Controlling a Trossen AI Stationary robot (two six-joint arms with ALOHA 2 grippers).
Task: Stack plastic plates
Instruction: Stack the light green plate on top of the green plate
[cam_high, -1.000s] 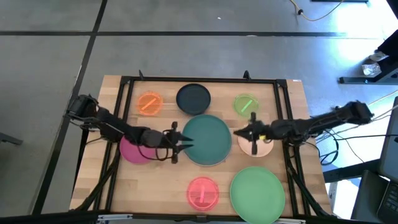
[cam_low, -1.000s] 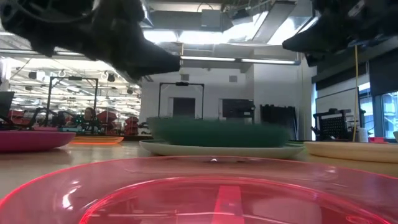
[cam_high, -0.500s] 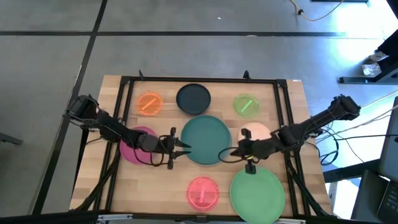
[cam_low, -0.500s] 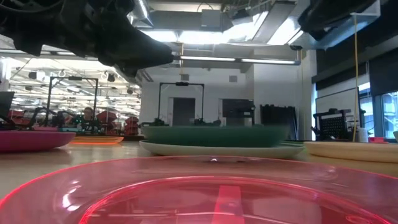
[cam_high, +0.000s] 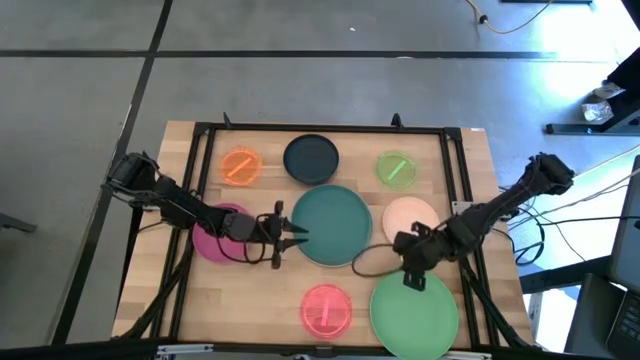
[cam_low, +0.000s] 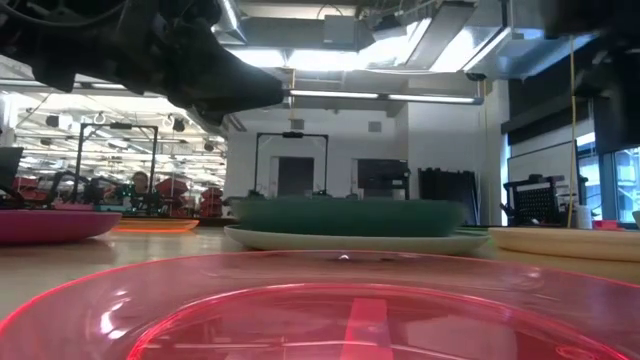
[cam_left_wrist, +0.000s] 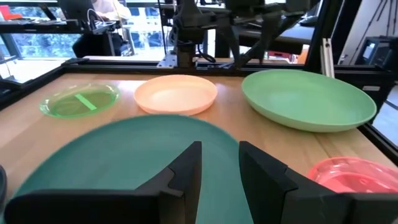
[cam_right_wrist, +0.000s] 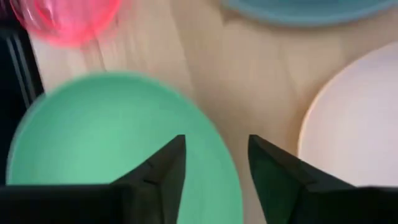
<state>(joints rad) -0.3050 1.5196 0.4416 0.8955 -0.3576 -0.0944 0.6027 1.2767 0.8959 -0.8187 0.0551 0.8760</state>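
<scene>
The teal plate (cam_high: 332, 225) lies on a pale blue-grey plate (cam_low: 300, 240) at the table's middle. My left gripper (cam_high: 295, 232) stands open at the teal plate's left rim (cam_left_wrist: 124, 155); I cannot tell whether it touches. My right gripper (cam_high: 408, 272) hangs open, pointing down, over the far rim of the green plate (cam_right_wrist: 112, 137), between it and the peach plate (cam_high: 410, 220). The magenta plate (cam_high: 218, 235) lies under my left arm.
Along the far side lie the orange (cam_high: 240, 166), dark navy (cam_high: 311, 157) and lime (cam_high: 396, 168) plates. The pink-red plate (cam_high: 326, 309) sits at the near edge, left of the green plate (cam_high: 414, 305). A black frame (cam_high: 320, 128) borders the table top.
My right gripper has gone from the peach plate's left rim toward the near edge, ending over the green plate's far rim. In the low view the teal plate has sunk and now lies level on the pale plate.
</scene>
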